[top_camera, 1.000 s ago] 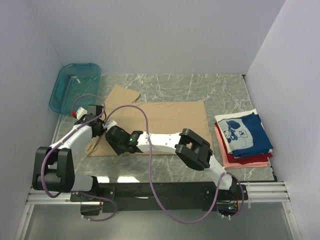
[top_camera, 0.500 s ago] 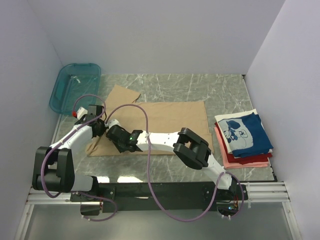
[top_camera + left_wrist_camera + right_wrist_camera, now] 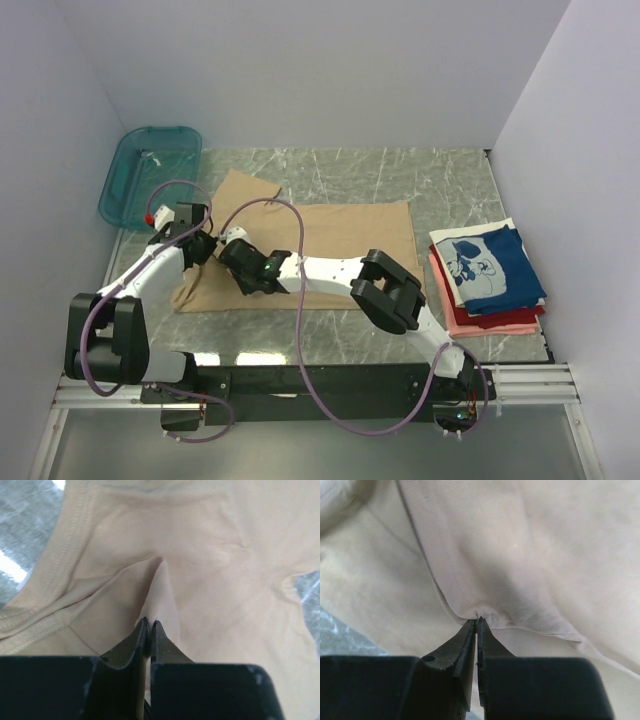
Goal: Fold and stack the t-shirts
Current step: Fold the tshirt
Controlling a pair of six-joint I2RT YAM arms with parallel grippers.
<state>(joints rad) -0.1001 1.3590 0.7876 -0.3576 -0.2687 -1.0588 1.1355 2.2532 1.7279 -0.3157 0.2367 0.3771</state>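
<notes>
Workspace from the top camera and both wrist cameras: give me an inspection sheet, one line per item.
Surface: grey marble-patterned table, no spills seen.
Job's things: tan shirt spread flat mid-table, one sleeve pointing to the far left; folded stack at the right edge, blue printed shirt on top, red and pink below.
Clutter: teal basket at the far left corner.
Grippers: left gripper and right gripper each shut on a pinch of the tan shirt, close together at its left end.
Cables: purple cables loop off both arms, one arching over the tan shirt.
Surroundings: plain white walls on three sides.
</notes>
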